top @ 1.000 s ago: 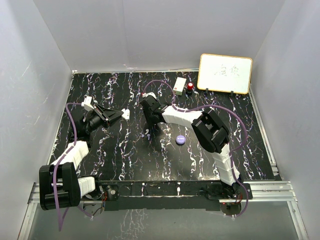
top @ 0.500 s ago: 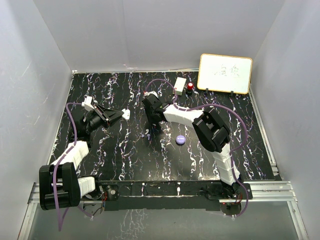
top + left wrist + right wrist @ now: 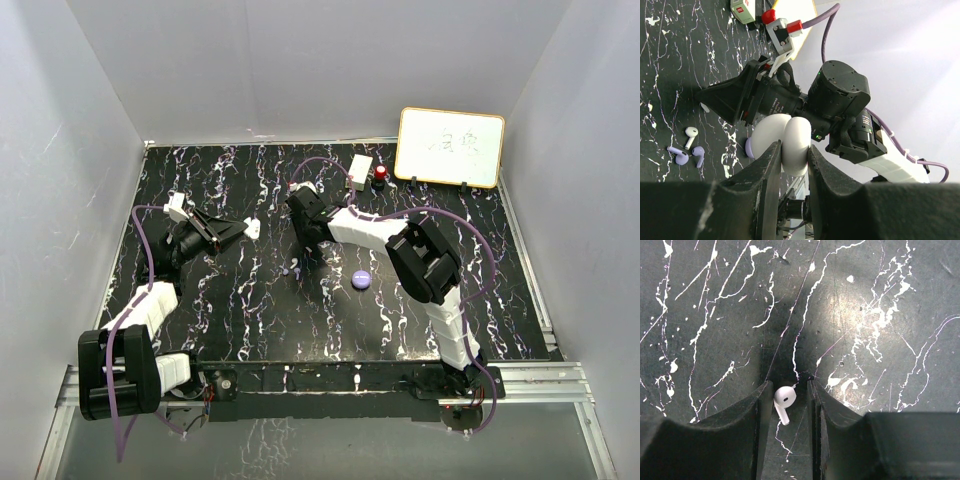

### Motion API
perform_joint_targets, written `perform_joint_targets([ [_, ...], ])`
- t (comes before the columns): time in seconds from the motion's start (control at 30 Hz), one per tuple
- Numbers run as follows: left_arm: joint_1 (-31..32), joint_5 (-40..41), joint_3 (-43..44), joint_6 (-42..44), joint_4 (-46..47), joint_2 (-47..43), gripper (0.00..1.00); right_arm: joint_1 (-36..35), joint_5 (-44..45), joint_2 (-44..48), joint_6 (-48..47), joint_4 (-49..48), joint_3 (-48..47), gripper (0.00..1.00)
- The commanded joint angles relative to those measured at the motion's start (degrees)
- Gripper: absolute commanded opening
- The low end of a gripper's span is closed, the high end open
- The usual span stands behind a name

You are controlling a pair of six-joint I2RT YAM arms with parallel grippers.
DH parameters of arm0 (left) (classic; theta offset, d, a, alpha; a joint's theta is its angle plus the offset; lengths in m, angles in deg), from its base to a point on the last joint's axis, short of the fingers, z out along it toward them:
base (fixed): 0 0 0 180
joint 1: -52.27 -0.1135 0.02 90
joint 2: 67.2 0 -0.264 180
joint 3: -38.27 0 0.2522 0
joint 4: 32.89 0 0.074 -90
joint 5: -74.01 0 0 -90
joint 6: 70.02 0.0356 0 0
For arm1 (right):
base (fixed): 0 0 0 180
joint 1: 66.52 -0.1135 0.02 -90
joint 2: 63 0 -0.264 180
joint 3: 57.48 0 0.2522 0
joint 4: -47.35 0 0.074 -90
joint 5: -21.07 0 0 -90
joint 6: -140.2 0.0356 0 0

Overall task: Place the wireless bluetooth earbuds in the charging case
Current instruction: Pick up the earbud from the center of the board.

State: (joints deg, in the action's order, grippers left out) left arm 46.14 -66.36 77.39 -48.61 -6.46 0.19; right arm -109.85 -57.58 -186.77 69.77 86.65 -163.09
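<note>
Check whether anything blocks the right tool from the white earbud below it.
Nothing visible does. The white earbud lies on the table directly between the open fingers of the right tool. No other object sits between either finger and the earbud.

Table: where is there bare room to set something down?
Bare: the near strip between the arm bases, the far-left corner beyond the left gripper, the right side in front of the whiteboard. Crowded: the middle, around the right gripper, earbuds and purple case.
</note>
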Motion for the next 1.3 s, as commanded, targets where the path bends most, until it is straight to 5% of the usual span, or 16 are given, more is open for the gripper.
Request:
perform_joint_targets([
  [0.0, 0.4, -0.6, -0.1, 0.3, 0.3, -1.6, 0.00, 0.3, -1.5, -0.4, -0.4, 0.1, -2.1, 0.31],
  [1.27, 0.9, -0.4, 0.0, 0.5, 0.6, -0.9, 0.00, 0.0, -5.6, -0.3, -0.4, 3.1, -0.5, 0.29],
])
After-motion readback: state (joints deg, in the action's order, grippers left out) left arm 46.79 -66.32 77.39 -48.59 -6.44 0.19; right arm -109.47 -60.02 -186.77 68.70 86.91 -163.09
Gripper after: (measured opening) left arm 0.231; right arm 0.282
